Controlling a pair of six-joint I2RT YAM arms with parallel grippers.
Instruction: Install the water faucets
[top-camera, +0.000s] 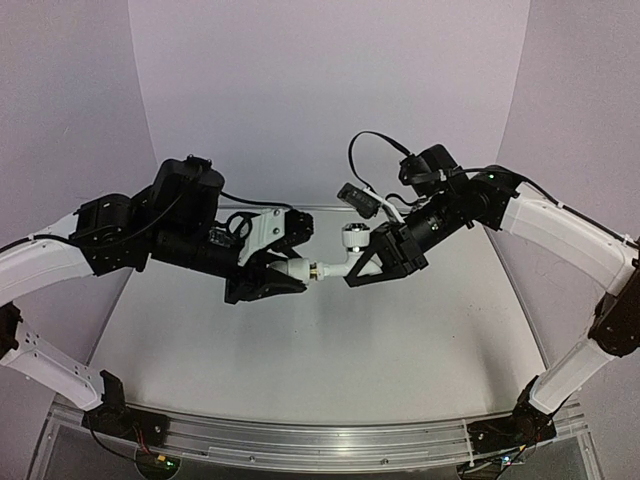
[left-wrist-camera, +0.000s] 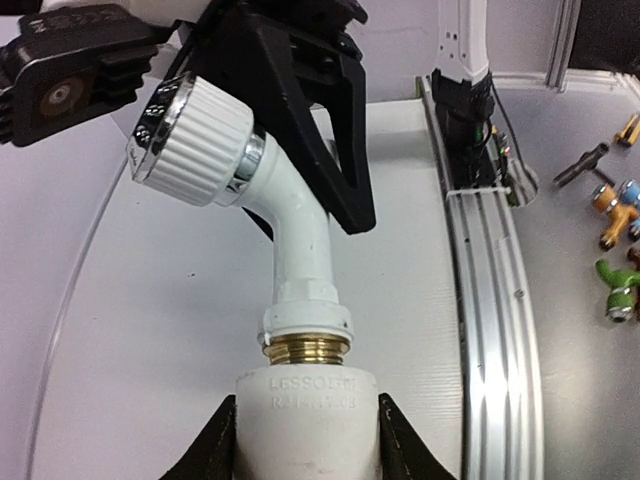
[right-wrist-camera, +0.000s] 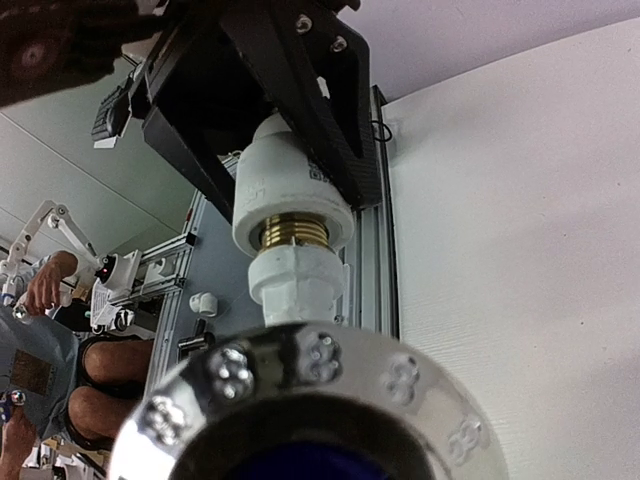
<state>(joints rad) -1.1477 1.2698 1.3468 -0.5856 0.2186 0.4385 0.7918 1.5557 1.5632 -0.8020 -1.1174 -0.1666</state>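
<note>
Two parts meet in the air between my arms, well above the tabletop (top-camera: 320, 370). My left jaws are pinching the short white fitting (left-wrist-camera: 308, 420), with one black finger (left-wrist-camera: 215, 445) pressed against each side of it. My right jaws are clamped on the white tap (left-wrist-camera: 300, 235), gripping its bent body close to the ribbed knob (left-wrist-camera: 195, 135). The tap's brass thread (left-wrist-camera: 318, 349) sits in the mouth of the fitting. A narrow band of brass shows between the fitting's rim and the tap's white collar. In the top view the fitting and the threaded end lie in one line, roughly level. From my right wrist the knob's chrome face fills the foreground, with the thread and fitting beyond it. Past the aluminium rail (left-wrist-camera: 490, 300), a few small coloured taps (left-wrist-camera: 620, 210) lie on a grey surface.
</note>
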